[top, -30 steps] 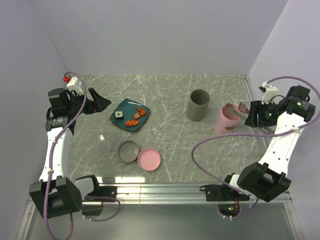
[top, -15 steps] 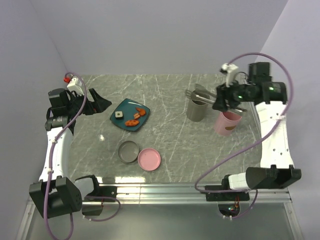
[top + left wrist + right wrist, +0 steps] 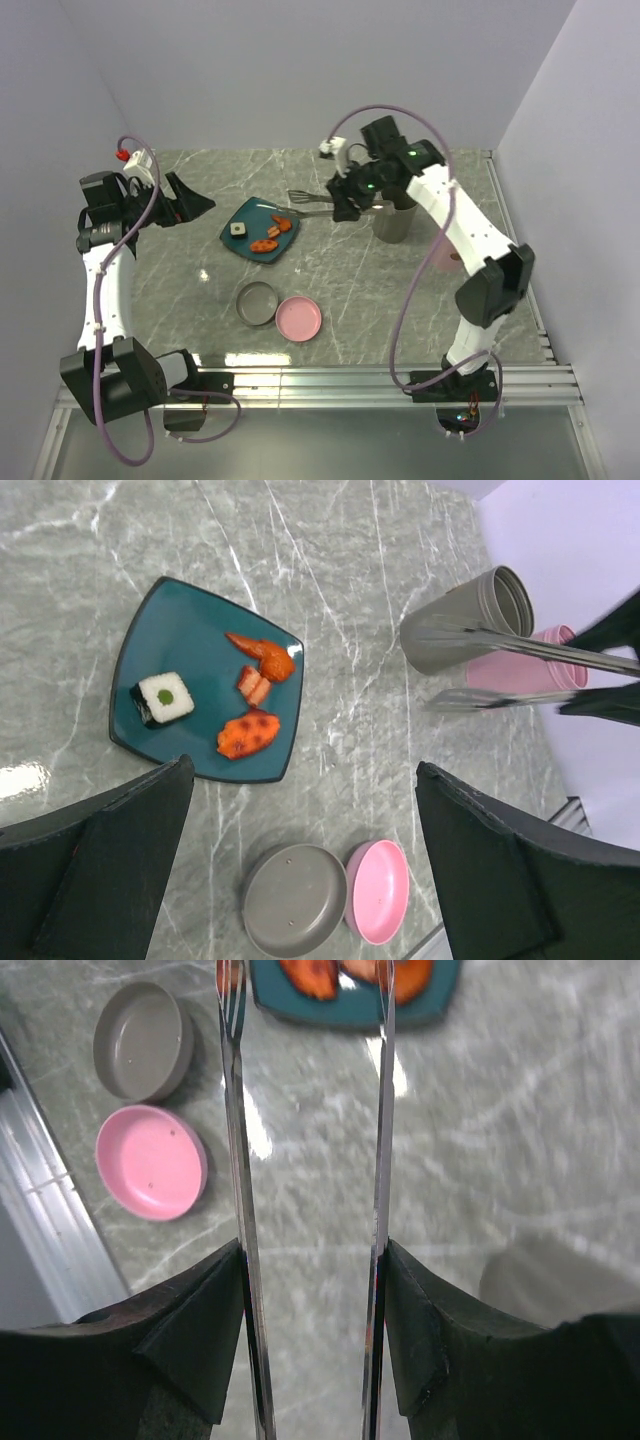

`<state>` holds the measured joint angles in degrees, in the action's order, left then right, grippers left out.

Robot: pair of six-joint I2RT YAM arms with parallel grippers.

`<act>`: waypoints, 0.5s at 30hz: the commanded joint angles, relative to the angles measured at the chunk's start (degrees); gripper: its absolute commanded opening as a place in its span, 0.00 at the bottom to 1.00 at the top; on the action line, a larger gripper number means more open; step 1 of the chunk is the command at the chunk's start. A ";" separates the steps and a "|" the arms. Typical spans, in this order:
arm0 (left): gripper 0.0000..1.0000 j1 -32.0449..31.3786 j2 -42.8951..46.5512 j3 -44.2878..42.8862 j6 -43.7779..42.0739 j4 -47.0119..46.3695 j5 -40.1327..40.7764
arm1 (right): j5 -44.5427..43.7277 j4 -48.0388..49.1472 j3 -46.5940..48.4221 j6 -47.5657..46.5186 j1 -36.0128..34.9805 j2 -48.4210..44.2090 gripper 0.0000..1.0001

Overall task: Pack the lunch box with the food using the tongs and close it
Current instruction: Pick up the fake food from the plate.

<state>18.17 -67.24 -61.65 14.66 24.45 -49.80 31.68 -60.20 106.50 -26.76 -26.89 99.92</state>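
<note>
The silver tongs (image 3: pixel 312 205) are held level by my right gripper (image 3: pixel 349 201), which is shut on their two arms (image 3: pixel 236 1110). Their tips hover at the right corner of the teal plate (image 3: pixel 248 213). On the plate lie the food pieces: a white-and-dark roll (image 3: pixel 165 698) and orange-red chunks (image 3: pixel 248 734) (image 3: pixel 283 224). The lunch box's grey round part (image 3: pixel 257 303) and pink round part (image 3: pixel 299 318) lie side by side in front of the plate. My left gripper (image 3: pixel 195 205) hangs open and empty left of the plate, its jaws wide apart in its wrist view (image 3: pixel 305 770).
A grey cup (image 3: pixel 393 224) stands right of the plate, partly behind my right arm. A pink cup (image 3: pixel 520 670) stands beside it. The table's metal front rail (image 3: pixel 330 380) runs along the near edge. Walls close in the back and both sides.
My right arm has swung left from the pink cup, carrying the tongs across to the plate's right corner. The left gripper has shifted slightly left and opened a touch wider.
</note>
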 commanded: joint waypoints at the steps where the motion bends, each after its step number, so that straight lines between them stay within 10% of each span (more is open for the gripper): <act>1: 0.99 0.99 -0.69 -2.25 -0.94 -0.36 -3.99 | -0.04 5.44 6.34 -5.30 -3.51 3.87 0.61; 15: 0.99 1.95 0.36 -0.41 -1.74 -1.24 -2.23 | -1.89 20.30 12.15 -8.57 -10.28 21.63 0.62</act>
<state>19.70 -68.73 -62.06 14.20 24.73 -51.33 30.04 -45.12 115.48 -34.04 -36.56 120.70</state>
